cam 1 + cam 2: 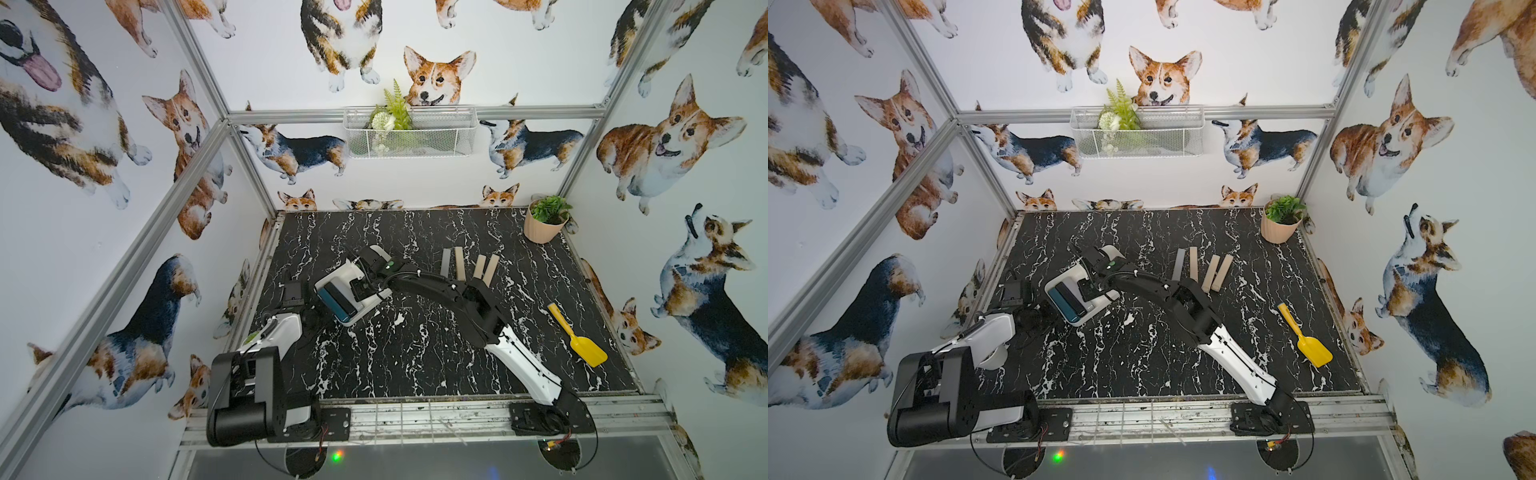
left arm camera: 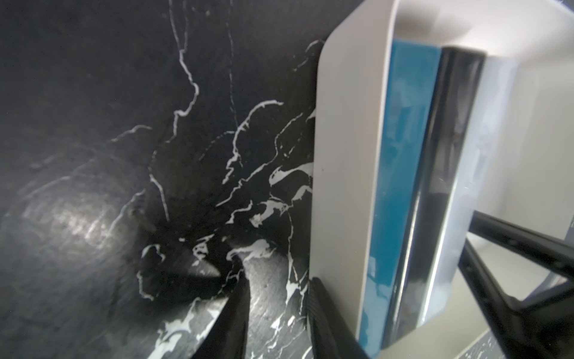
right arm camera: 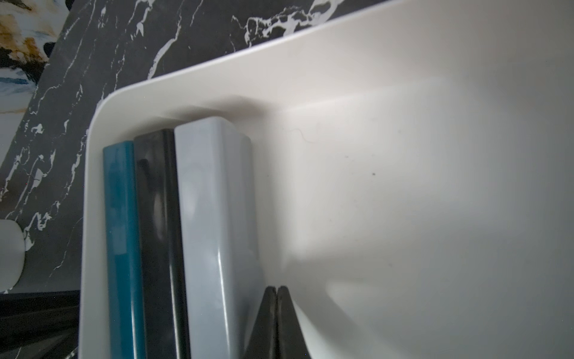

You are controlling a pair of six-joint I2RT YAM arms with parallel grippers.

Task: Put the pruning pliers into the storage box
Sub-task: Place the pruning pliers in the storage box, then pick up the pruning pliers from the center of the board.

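Marble tabletop [image 1: 415, 353] bears the storage box [image 3: 279, 62] holding three pruning pliers [image 3: 214, 217].

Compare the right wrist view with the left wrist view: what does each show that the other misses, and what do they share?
Only the right wrist view shows the right claw's tips pressed shut beside the grey bar, and the wide bare floor of the storage box. Only the left wrist view shows the left claw's parted tips outside the box wall. Both show the box, the teal bar, the black bar and the marble table.
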